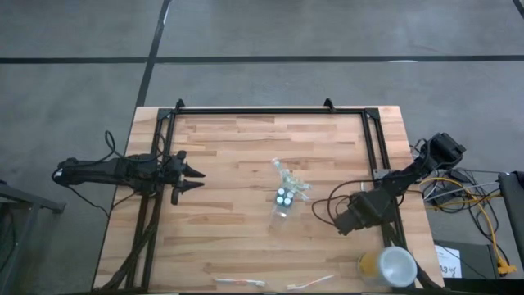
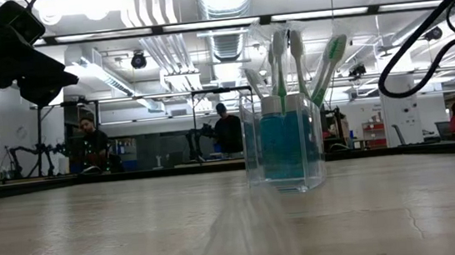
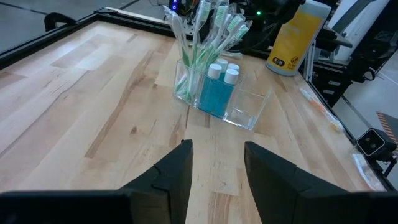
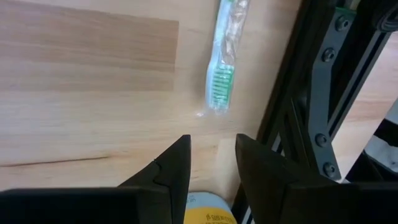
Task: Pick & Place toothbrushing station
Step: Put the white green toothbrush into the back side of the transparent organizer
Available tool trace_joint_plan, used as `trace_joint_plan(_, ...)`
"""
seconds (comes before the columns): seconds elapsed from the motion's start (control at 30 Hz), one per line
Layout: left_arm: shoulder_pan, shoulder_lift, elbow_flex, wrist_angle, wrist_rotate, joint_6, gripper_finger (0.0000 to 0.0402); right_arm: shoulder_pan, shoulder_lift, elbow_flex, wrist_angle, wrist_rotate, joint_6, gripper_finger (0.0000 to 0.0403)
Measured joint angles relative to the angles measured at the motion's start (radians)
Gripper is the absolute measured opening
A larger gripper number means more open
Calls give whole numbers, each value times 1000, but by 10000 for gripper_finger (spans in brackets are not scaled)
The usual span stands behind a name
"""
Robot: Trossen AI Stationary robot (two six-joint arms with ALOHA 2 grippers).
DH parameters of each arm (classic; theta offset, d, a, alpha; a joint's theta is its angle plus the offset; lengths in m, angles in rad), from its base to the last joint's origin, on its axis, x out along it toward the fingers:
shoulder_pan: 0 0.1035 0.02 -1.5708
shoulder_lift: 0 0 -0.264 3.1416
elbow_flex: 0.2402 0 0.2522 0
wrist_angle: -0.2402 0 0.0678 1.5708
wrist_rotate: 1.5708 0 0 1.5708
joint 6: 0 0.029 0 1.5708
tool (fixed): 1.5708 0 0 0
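A small clear plastic cup [image 1: 283, 201] [image 3: 245, 109] stands on its base mid-table. It holds several white-and-green toothbrushes [image 3: 202, 37] [image 2: 292, 54], standing upright, and four small bottles with white round caps [image 3: 222, 71]. Two more toothbrushes lie flat by the near edge [image 1: 239, 282] [image 1: 311, 283]. The right wrist view shows a third, in a clear wrapper [image 4: 222, 68]. My right gripper [image 1: 344, 226] [image 4: 212, 146] hangs open above the table right of the cup, pointing steeply down, short of that wrapped brush. My left gripper [image 1: 196, 176] [image 3: 217, 155] waits open at the left, facing the cup.
A yellow cup with a white top [image 1: 391, 266] [image 3: 297, 37] stands at the near right corner, on the near side of my right gripper's fingers [image 4: 208, 216]. A black metal frame [image 1: 270, 111] [image 4: 317, 93] runs along the table's edges. People stand in the room behind the table.
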Motion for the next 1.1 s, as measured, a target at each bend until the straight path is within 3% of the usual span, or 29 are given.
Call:
trace_joint_plan(0.27, 0, 0, 0, 0, -1, 0, 149, 19, 0, -6, -1, 8, 16, 125)
trace_joint_plan(0.7, 0, 0, 0, 0, -4, 0, 149, 73, 0, -48, 8, 31, 19, 165)
trace_joint_plan(1.1, 0, 0, 0, 0, -3, 0, 149, 73, 0, -119, 125, 64, 19, 153)
